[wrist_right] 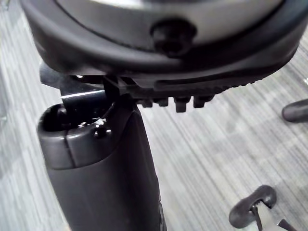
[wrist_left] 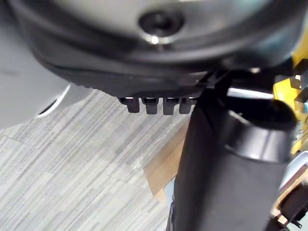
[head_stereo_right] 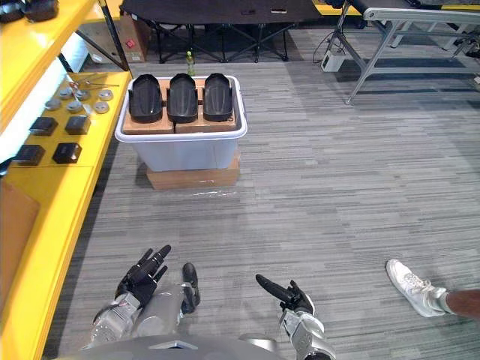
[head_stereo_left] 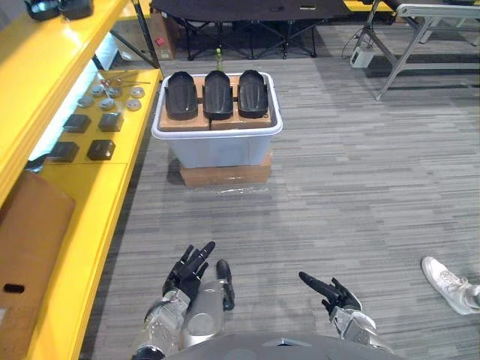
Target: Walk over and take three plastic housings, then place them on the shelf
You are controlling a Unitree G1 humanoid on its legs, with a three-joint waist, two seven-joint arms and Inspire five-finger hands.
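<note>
Left eye view: nothing is taken yet.
Three plastic housings (head_stereo_left: 217, 94) are seen well ahead of left hand (head_stereo_left: 187, 271) and right hand (head_stereo_left: 334, 295), both splayed, empty.

The cardboard box (head_stereo_left: 225, 175) under the white bin (head_stereo_left: 217, 150) is mostly hidden by it. The bin's inside is covered by brown cardboard (head_stereo_left: 180, 122) and the three black housings (head_stereo_left: 217, 94). On the yellow shelf (head_stereo_left: 112, 202) at far left, the round metal parts (head_stereo_left: 107, 103) are too small to tell. Dark things (head_stereo_left: 75, 7) on its upper board are cut by the top edge. The person's leg above the white shoe (head_stereo_right: 411, 285) at near right runs off the edge.
</note>
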